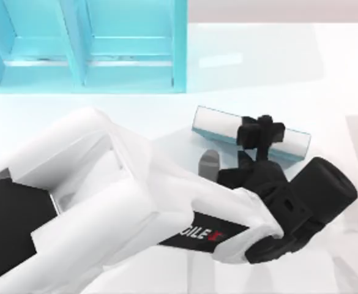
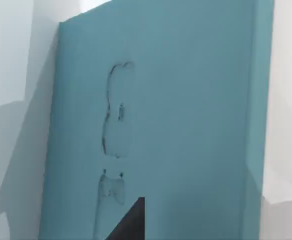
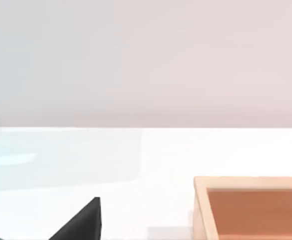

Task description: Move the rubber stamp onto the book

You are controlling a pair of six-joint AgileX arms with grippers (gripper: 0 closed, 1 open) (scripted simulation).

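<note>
Right wrist view: wooden box [image 3: 250,207], no book [image 1: 252,133].

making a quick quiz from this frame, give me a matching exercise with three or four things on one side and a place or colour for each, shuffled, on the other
Things:
1. book
2. left gripper
3. shelf unit
4. wooden box

Descriptions:
A. turquoise, with compartments, at the table's far left
B. black, directly above the book
C. light tan walls, orange-brown inside, in the right wrist view
D. teal cover with white page edges, standing on edge near the table's middle

Pairs: 1-D, 2-B, 3-A, 4-C
</note>
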